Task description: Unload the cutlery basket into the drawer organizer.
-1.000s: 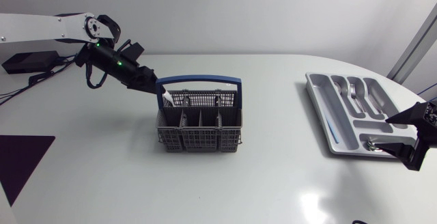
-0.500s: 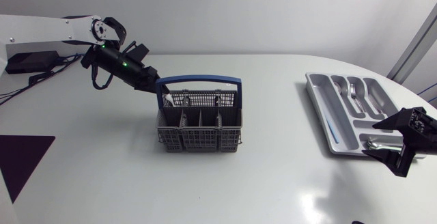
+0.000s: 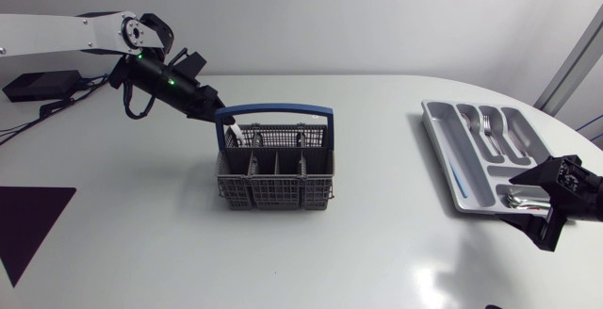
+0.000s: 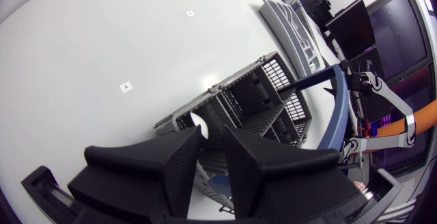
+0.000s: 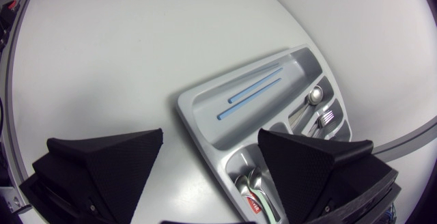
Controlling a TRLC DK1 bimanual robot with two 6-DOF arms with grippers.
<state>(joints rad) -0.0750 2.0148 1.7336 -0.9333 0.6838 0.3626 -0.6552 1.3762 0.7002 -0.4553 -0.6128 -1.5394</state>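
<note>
The grey cutlery basket [image 3: 275, 179] with a blue handle [image 3: 273, 111] stands mid-table. My left gripper [image 3: 219, 121] is at its back left corner, shut on a white utensil end [image 3: 235, 133]. In the left wrist view that white end [image 4: 198, 121] peeks out between the narrow fingertips, with the basket [image 4: 266, 94] right ahead. The grey drawer organizer [image 3: 443, 125] lies at the right and holds a fork [image 3: 486, 125], spoons [image 3: 513, 199] and blue sticks [image 3: 456, 175]. My right gripper [image 3: 529, 203] hovers open at its near end, above the organizer [image 5: 188, 111].
A black box with cables [image 3: 38, 85] sits at the table's far left. A dark triangular patch [image 3: 28, 215] marks the front left. Small square markers [image 4: 125, 87] dot the tabletop. The table edge curves close behind the organizer.
My left gripper's fingers have narrowed onto the white utensil end and it has risen slightly. The right gripper has drifted left and toward the table's front, beside the organizer's near end.
</note>
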